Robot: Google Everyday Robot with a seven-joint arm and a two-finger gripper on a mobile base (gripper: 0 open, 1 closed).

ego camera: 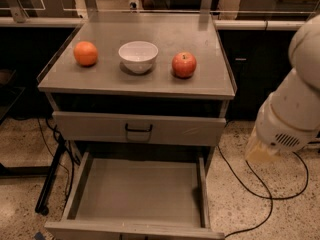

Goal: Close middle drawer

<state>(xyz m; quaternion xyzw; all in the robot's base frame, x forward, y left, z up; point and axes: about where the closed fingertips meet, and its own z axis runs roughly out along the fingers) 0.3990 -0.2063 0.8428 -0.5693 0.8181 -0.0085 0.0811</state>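
Note:
The middle drawer (137,191) is pulled far out toward me at the bottom of the grey cabinet. Its long shallow tray is empty. Its flat front (130,231) lies at the lower edge of the view and its handle is cut off from sight. Above it, the taller drawer front (190,130) with a black handle is shut. My gripper is in view. It is at the end of my white arm (292,109), to the right of the cabinet, level with the upper drawer and apart from both drawers.
On the cabinet top (210,81) stand an orange (85,53), a white bowl (138,56) and a red apple (184,64). Black cables (252,184) lie on the speckled floor at the right. A dark stand leg (50,181) is at the left.

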